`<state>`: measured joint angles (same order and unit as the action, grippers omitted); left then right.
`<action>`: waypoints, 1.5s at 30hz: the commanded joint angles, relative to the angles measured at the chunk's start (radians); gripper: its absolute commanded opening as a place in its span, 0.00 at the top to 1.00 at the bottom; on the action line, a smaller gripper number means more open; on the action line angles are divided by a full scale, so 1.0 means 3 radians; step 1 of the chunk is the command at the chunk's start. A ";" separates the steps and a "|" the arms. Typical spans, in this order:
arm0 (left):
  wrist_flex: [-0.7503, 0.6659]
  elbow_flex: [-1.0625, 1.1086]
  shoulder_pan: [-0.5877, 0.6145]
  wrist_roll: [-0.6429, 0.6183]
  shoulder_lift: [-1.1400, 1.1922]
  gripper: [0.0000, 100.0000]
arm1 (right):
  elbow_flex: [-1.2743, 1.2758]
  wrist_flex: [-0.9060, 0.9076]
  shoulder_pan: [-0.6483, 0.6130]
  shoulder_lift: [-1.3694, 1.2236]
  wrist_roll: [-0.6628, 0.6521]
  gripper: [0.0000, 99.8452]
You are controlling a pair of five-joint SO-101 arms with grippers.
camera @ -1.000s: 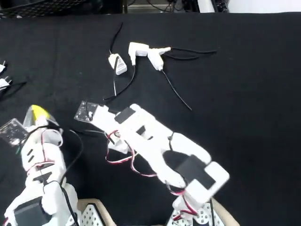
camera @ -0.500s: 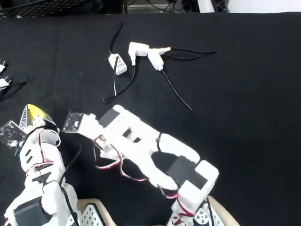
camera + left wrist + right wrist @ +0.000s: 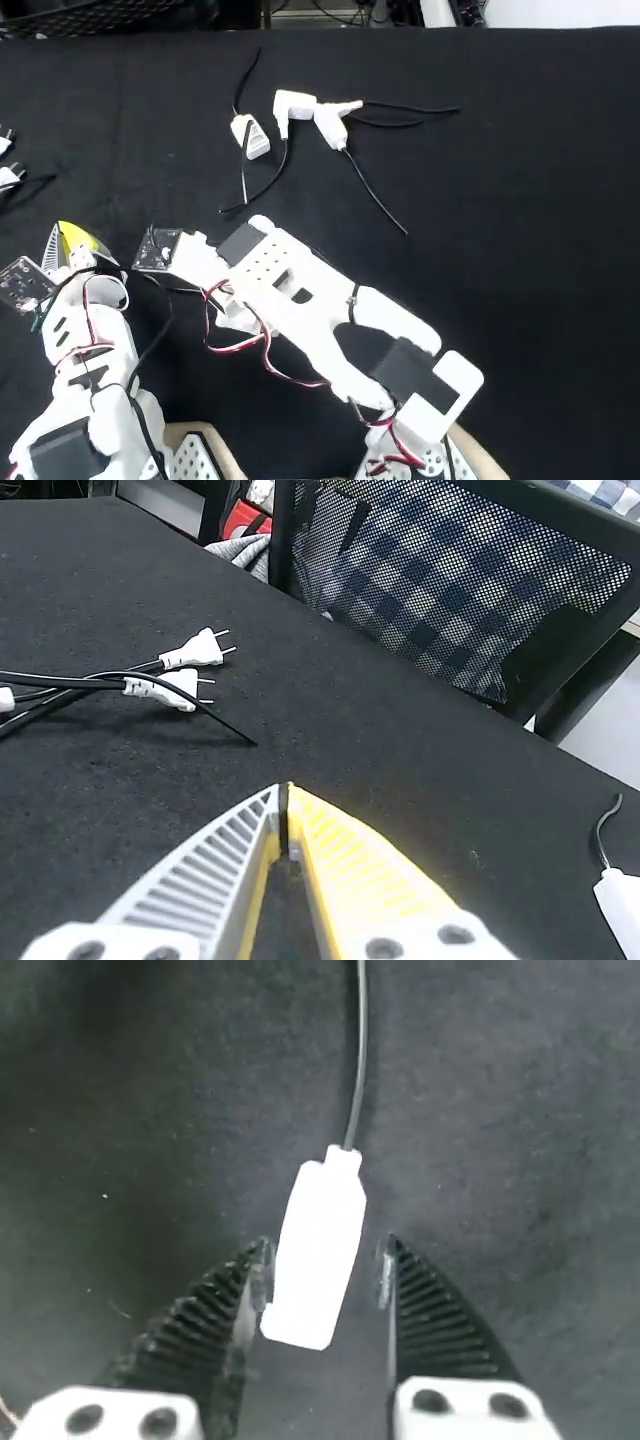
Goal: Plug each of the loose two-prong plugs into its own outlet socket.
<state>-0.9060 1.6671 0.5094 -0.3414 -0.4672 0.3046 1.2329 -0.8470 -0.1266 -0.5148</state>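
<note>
Straddling a small white plug body (image 3: 318,1260) that lies flat on the black table (image 3: 520,200), the right gripper (image 3: 322,1252) has its jaws apart on either side of it, seemingly not yet pinching. The prong end is hidden, so it may be a socket piece instead. It looks light, hard and smooth. Its thin black cord (image 3: 358,1050) is limp and will drag, so the flat sides of the body are the place to grip. The left gripper (image 3: 286,825) rests empty, fingers together, near two loose two-prong plugs (image 3: 193,651). White socket pieces (image 3: 295,104) with tangled leads lie close together on the table, and those leads are the likeliest snag.
</note>
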 commanded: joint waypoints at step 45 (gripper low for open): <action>-0.0066 0.0049 -0.0120 -0.0005 -0.0015 0.97 | -0.0504 -0.0445 0.1125 -0.0228 -0.0542 0.84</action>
<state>-0.9060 1.6671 0.4803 -0.3414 -0.4672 0.1880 1.1116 -0.5877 -0.2110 -0.7633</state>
